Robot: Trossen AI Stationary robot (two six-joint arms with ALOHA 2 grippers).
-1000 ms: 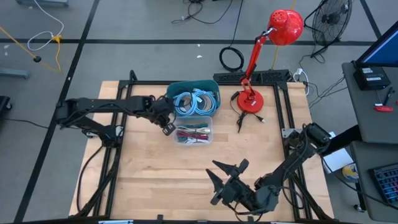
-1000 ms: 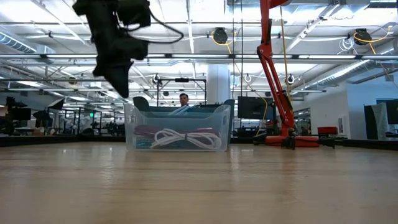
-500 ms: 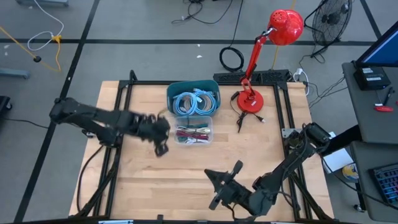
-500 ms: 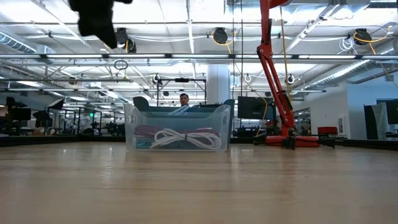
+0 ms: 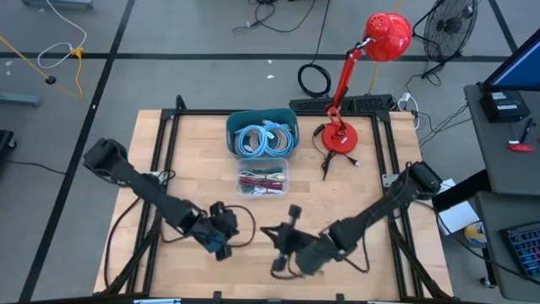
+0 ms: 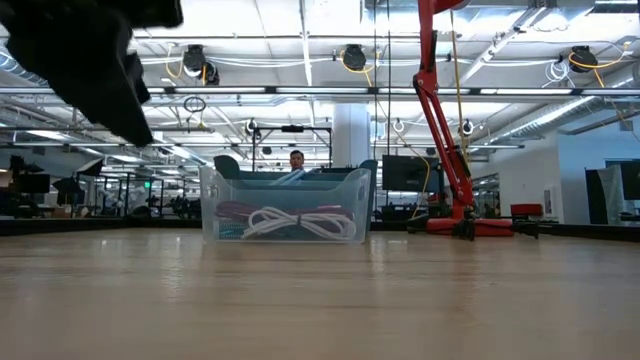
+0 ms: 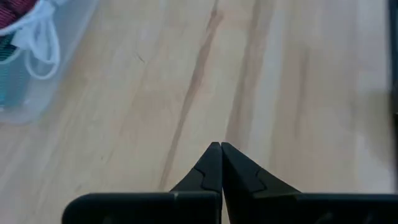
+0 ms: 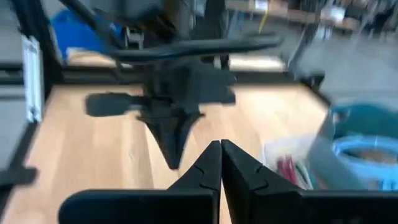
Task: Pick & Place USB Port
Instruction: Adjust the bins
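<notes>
- The left gripper (image 5: 221,236) hangs over the near part of the wooden table (image 5: 194,203), left of the middle; its wrist view shows the two fingertips (image 7: 211,163) pressed together with nothing between them.
- The right gripper (image 5: 285,241) is just beside it, nearer the middle of the near edge, and points toward the left one; its fingertips (image 8: 212,160) also meet at a point and hold nothing.
- In the right wrist view the left gripper (image 8: 174,127) shows just ahead, above bare wood.
- In the low view a dark arm part (image 6: 95,60) fills the upper left corner; which arm it is cannot be told there.
- Past the grippers, near the middle of the table, stands a clear plastic box (image 5: 262,180) holding red, white and dark cables (image 6: 290,222).
- Touching its far side is a teal bin (image 5: 261,135) with coiled light-blue cables (image 5: 266,138).
- The USB cables lie in these two containers; a separate USB port cannot be made out.
- To the right of the bin a red desk lamp (image 5: 340,135) stands on its round base at the far edge.
- Beyond the table, a person (image 6: 296,160) shows above the box.
</notes>
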